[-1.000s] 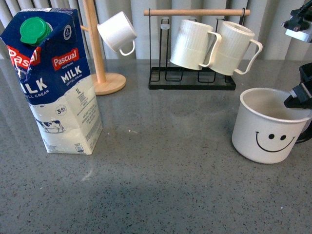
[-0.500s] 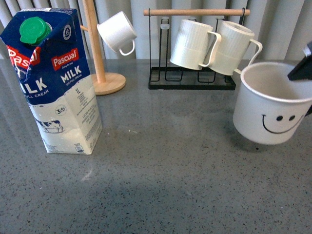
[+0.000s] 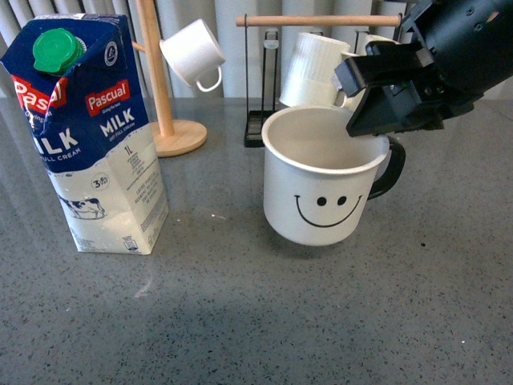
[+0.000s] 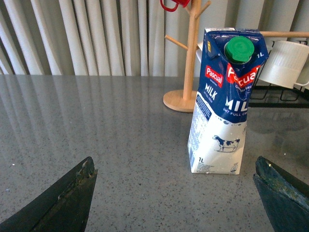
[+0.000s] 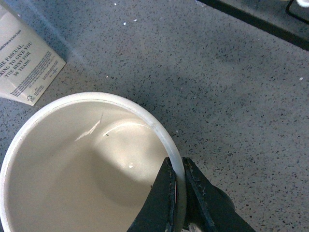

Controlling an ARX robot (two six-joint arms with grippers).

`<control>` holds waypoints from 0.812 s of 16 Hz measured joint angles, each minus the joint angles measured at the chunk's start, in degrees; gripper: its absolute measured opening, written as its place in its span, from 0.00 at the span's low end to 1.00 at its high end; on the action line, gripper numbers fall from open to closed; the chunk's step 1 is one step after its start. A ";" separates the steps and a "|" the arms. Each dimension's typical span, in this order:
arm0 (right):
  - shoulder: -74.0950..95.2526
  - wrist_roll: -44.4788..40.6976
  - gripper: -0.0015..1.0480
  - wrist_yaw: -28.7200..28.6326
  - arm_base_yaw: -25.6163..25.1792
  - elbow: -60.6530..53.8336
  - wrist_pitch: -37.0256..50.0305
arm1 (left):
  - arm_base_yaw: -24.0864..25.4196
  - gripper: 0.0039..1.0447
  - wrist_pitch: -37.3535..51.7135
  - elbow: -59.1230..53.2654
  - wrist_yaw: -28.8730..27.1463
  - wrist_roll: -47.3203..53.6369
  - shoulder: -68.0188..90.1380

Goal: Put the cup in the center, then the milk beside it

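Over the middle of the worktop [image 3: 240, 337], with the milk [image 3: 92, 136] at its nine o'clock, your cup [image 3: 321, 196] hangs by its rim, pinched in the right fingers [image 5: 161, 205], the left fingers [image 4: 63, 200] wide open, so go down slowly or it may slip and tip.

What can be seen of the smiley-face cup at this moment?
The cup is a wide, white, enamel-looking mug. Its black smiley face is turned toward the front camera and its black handle is on the robot's right side. It is empty, upright with a slight tilt, and appears lifted just off the grey table near the middle. The right gripper pinches its rim, one finger inside and one outside. Nothing else touches it. The milk stands apart to its left.
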 joint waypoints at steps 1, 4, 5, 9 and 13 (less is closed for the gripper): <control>1.07 0.48 0.03 0.52 0.00 0.00 0.26 | 0.00 0.94 0.02 0.00 0.00 0.00 0.00; 2.75 1.33 0.03 1.01 -0.04 -0.17 1.01 | 0.00 0.94 0.02 0.00 0.00 0.00 0.00; 3.26 1.55 0.03 1.01 -0.04 -0.26 1.25 | 0.00 0.94 0.00 0.00 0.00 0.00 0.00; 4.59 1.53 0.03 1.42 -0.07 -0.96 1.99 | 0.00 0.94 0.02 0.00 0.00 0.00 0.00; 4.90 1.05 0.24 1.97 -0.13 -1.64 2.73 | 0.00 0.94 0.02 0.00 0.00 0.00 0.00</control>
